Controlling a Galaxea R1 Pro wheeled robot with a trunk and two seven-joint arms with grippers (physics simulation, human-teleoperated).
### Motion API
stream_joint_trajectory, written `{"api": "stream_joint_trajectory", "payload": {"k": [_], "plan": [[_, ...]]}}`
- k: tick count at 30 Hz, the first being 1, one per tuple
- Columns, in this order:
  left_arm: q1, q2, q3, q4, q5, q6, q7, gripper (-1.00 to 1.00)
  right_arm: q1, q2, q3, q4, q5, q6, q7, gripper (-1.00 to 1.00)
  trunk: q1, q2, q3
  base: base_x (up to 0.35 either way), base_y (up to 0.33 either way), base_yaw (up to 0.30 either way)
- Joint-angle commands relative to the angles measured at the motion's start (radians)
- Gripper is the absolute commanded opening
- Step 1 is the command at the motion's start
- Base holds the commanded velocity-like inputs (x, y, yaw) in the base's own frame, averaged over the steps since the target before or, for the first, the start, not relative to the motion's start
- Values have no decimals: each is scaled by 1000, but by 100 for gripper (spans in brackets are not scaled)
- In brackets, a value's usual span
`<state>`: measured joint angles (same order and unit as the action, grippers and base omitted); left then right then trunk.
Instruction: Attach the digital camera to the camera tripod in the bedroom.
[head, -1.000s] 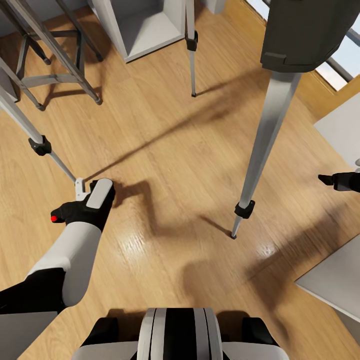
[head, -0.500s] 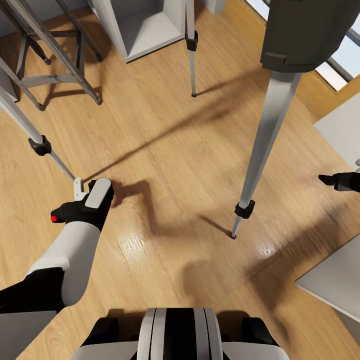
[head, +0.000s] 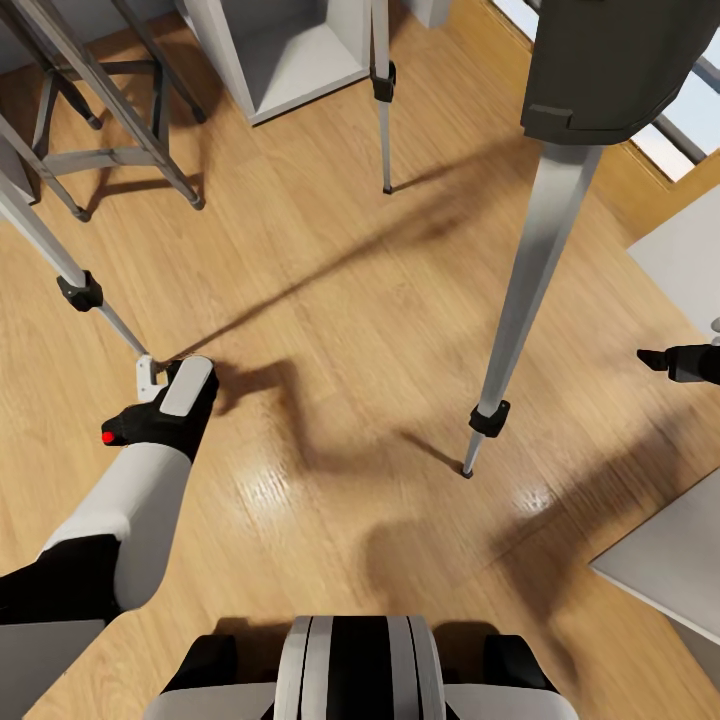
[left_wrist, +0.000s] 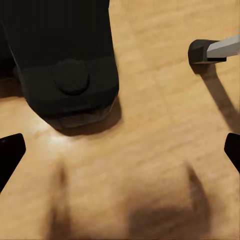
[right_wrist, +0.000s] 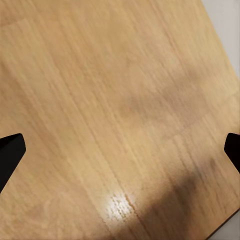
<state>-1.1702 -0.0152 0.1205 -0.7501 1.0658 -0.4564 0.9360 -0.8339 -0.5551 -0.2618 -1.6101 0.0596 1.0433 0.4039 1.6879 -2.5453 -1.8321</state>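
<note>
The digital camera (head: 135, 428) lies on the plank floor, a black body with a red button, partly hidden under my left forearm. In the left wrist view the camera (left_wrist: 65, 60) is a black block with a round knob. My left gripper (head: 150, 382) hangs above the floor beside it, open (left_wrist: 120, 150) and holding nothing. The camera tripod stands over me: black head (head: 610, 60), silver legs (head: 530, 270), and a left leg's foot (left_wrist: 210, 50) close to the gripper. My right gripper (head: 652, 359) hovers open (right_wrist: 120, 150) over bare floor.
A grey metal stool (head: 100, 150) stands at the back left and a white open cabinet (head: 290, 50) behind the tripod. Pale flat surfaces (head: 680, 260) (head: 670, 580) lie along the right side. A window (head: 690, 110) is at the upper right.
My left arm and gripper have shifted a little to the left, toward the tripod leg's foot. The camera, tripod and right gripper have stayed put.
</note>
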Motion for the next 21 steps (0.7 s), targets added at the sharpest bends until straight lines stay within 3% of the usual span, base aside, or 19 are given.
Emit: {"api": "stream_joint_trajectory", "payload": {"k": [1,12,21], "plan": [[0,4,3,-1,5,-4,0,100,-1,0,0,-1,6,4,7,100,0,0,-1,0,0,0],[-1,35,4,-1,6,-4,0,100,-1,0,0,-1,6,4,7,100,0,0,-1,0,0,0],[-1,43,4,-1,6,-4,0,100,-1,0,0,-1,6,4,7,100,0,0,-1,0,0,0]]}}
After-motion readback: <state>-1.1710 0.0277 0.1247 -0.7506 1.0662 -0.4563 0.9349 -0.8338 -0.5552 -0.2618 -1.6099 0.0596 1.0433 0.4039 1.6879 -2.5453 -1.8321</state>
